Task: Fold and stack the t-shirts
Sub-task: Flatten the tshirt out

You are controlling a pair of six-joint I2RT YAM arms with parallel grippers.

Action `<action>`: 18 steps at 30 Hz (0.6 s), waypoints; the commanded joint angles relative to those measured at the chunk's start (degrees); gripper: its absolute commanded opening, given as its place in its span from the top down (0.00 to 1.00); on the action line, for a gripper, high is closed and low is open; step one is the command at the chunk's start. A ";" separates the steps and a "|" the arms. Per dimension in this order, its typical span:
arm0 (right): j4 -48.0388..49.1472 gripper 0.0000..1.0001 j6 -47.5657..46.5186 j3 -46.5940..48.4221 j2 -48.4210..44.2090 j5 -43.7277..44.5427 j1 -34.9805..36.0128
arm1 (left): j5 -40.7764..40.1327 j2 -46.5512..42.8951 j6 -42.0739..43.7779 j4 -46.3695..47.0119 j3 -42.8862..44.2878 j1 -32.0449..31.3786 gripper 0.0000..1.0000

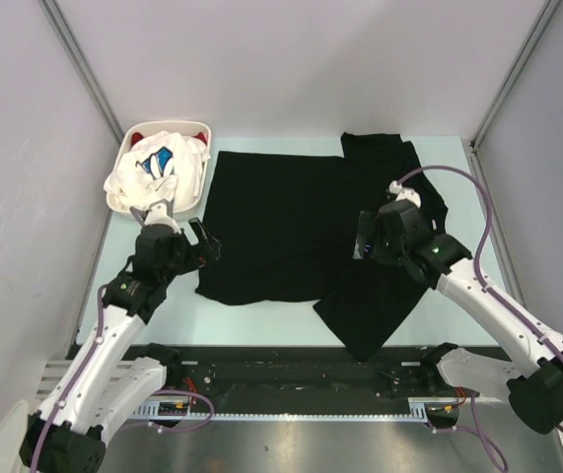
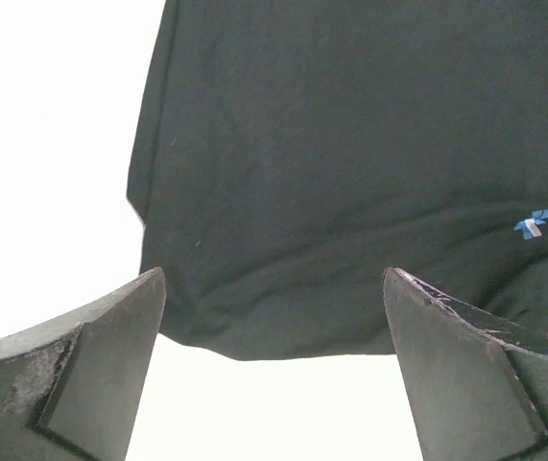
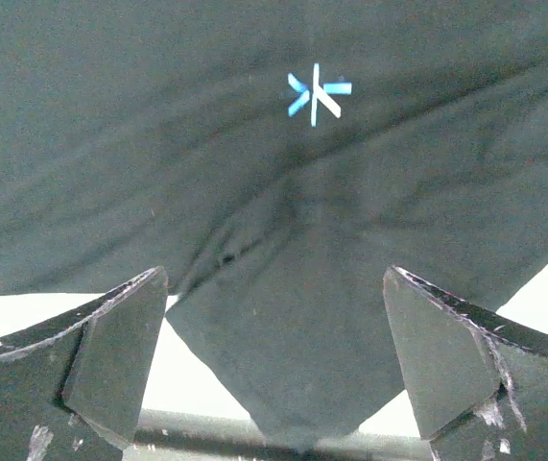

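Observation:
A large black t-shirt [image 1: 281, 222] lies spread on the pale table, one sleeve reaching toward the near edge [image 1: 365, 320]. My left gripper [image 1: 208, 241] hovers open at the shirt's left edge, and nothing is between its fingers [image 2: 110, 365]; the shirt's hem [image 2: 331, 192] lies just ahead. My right gripper [image 1: 363, 244] is open over the shirt's right part, above a sleeve corner [image 3: 321, 375]. The blue starburst mark [image 3: 317, 93] shows just beyond it. A white t-shirt with blue print [image 1: 158, 166] and a bit of a red one [image 1: 198, 132] sit in the basket.
The white oval basket [image 1: 203, 175] stands at the back left corner, beside the shirt's left edge. Grey walls close in the table on three sides. A black rail [image 1: 291, 370] runs along the near edge between the arm bases.

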 commanded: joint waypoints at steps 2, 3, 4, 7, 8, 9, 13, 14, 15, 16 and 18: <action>-8.69 0.00 12.53 -3.83 -4.51 6.40 7.39 | -4.48 5.33 -7.06 -6.18 -2.23 0.10 0.01; -8.25 0.00 14.46 -4.63 -4.94 6.32 9.49 | -4.48 5.60 -7.77 -6.18 -2.67 0.10 0.01; -7.99 0.01 15.53 -6.20 -5.64 6.15 10.12 | -4.40 6.21 -8.39 -5.66 -3.81 0.10 0.01; -6.75 0.01 18.34 -8.41 -6.44 4.74 12.40 | -5.71 6.22 -12.51 -5.22 -7.05 0.10 0.02; -6.84 0.01 19.13 -9.37 -6.62 4.57 13.02 | -5.37 6.21 -14.09 -4.95 -7.94 0.10 0.02; -6.84 0.02 19.40 -9.73 -6.71 4.30 13.46 | -5.36 6.21 -14.72 -4.69 -8.73 0.10 0.02; -8.07 0.02 21.07 -10.87 -7.58 5.00 15.48 | -5.63 6.39 -17.62 -4.69 -11.63 0.10 0.05; -8.24 0.02 21.33 -11.05 -7.85 5.26 16.01 | -5.54 6.56 -18.23 -4.16 -12.07 0.10 0.07; -7.99 0.02 21.34 -11.40 -8.37 5.09 16.01 | -5.54 6.83 -18.59 -3.72 -12.60 0.10 0.11; -7.90 0.02 21.16 -11.49 -8.64 5.09 16.01 | -5.36 7.26 -18.94 -2.59 -13.65 0.01 0.14; -7.90 0.02 20.81 -11.49 -8.99 4.65 16.10 | -5.62 8.85 -20.17 -1.79 -14.45 0.10 0.19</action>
